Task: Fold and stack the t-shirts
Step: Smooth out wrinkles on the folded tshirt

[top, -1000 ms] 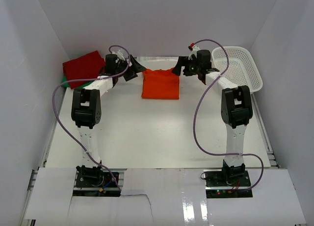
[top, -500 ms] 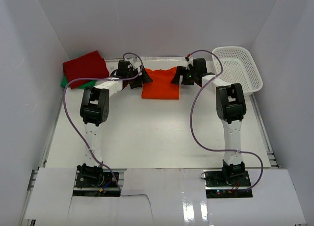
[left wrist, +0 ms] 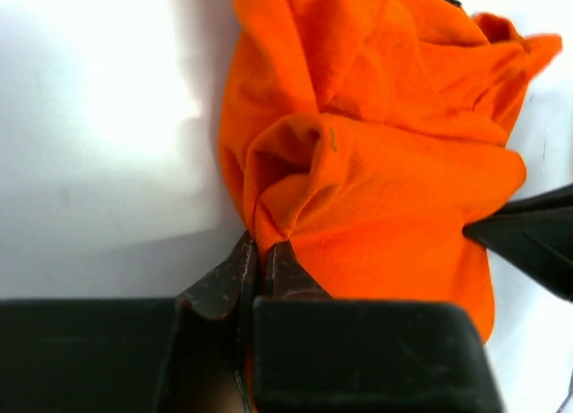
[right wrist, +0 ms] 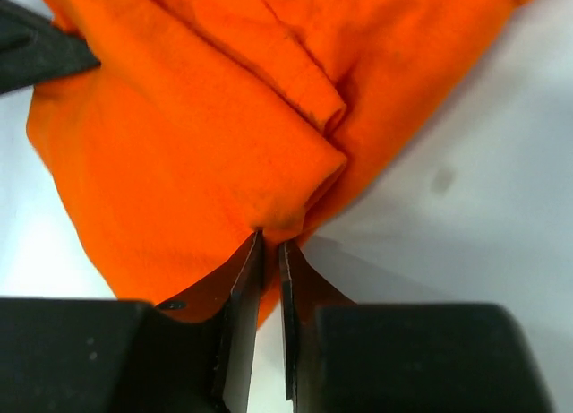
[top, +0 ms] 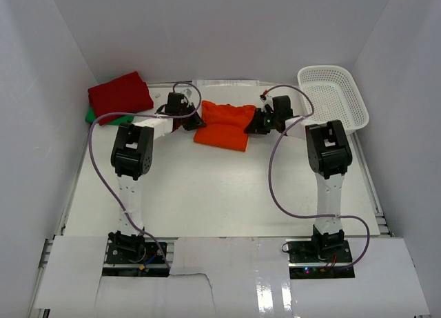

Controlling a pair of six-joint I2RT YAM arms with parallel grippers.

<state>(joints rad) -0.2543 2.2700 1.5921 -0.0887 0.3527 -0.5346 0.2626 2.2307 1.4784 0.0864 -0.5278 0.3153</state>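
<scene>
The orange t-shirt (top: 224,125) lies bunched at the back middle of the table, between both arms. My left gripper (top: 196,119) is shut on its left edge; in the left wrist view the cloth (left wrist: 376,180) is pinched at the left gripper (left wrist: 260,252). On the other side my right gripper (top: 252,123) is shut on the shirt's right edge, and the right wrist view shows the orange t-shirt (right wrist: 197,126) caught at the right gripper (right wrist: 269,243). A folded red t-shirt (top: 119,96) rests on a green t-shirt (top: 91,115) at the back left.
A white mesh basket (top: 348,104) stands at the back right corner. White walls close in the table on three sides. The arms' purple cables (top: 275,173) loop over the table.
Both grippers have gone from open to shut on the orange t-shirt's two sides. The shirt, flat and square before, is now bunched and slightly shifted toward the front.
</scene>
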